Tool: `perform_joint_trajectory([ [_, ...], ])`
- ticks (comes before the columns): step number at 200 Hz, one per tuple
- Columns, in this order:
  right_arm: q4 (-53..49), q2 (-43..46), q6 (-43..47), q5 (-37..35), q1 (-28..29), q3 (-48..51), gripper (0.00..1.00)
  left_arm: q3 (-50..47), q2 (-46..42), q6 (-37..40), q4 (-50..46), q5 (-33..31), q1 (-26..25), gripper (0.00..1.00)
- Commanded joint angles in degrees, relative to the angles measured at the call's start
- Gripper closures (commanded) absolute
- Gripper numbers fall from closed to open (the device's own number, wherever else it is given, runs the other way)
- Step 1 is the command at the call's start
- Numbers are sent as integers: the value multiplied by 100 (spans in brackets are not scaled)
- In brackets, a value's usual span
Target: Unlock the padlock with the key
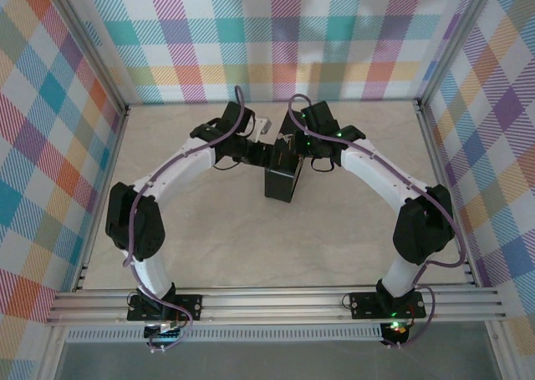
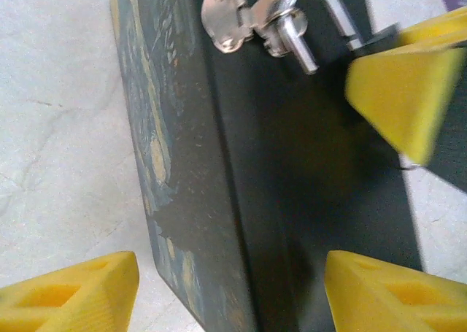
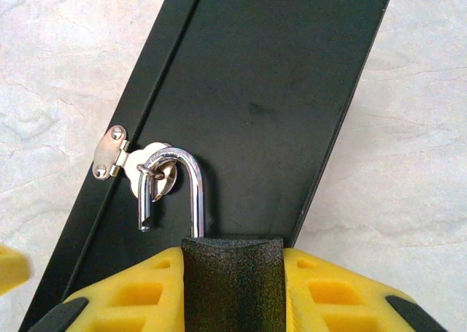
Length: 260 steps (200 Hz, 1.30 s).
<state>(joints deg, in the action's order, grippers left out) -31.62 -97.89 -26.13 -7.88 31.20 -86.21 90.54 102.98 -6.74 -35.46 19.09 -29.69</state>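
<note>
Right wrist: right jaws clamp padlock (image 3: 232, 273) body; left jaws wide, facing box (image 2: 292, 201).

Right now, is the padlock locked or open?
Open. The padlock has one shackle leg hanging free of its body; the shackle is hooked through the hasp ring on the box.

Both arms are showing white link shells and black joint housings: left arm (image 1: 175, 168), right arm (image 1: 376, 171). Purple cables (image 1: 240, 104) are running along each. Green lights (image 1: 338, 134) are glowing on the right arm. Left fingers (image 2: 73, 292) and right fingers (image 3: 328, 295) are showing bright yellow, wedge-shaped, with moulded recesses.
</note>
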Motion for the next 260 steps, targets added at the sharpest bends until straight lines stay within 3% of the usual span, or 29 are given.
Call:
perform_joint_trajectory([
  [1,-72,278,50,264,26,-41,84,53,132,-20,175,159,16,35],
  [61,-304,335,167,28,26,-202,86,-564,-41,-20,466,559,-97,55],
  [158,-625,42,345,-700,40,-576,87,-911,-100,-141,593,723,-388,68],
  [260,1789,380,-706,-581,158,794,89,-873,-76,-276,681,741,-577,70],
])
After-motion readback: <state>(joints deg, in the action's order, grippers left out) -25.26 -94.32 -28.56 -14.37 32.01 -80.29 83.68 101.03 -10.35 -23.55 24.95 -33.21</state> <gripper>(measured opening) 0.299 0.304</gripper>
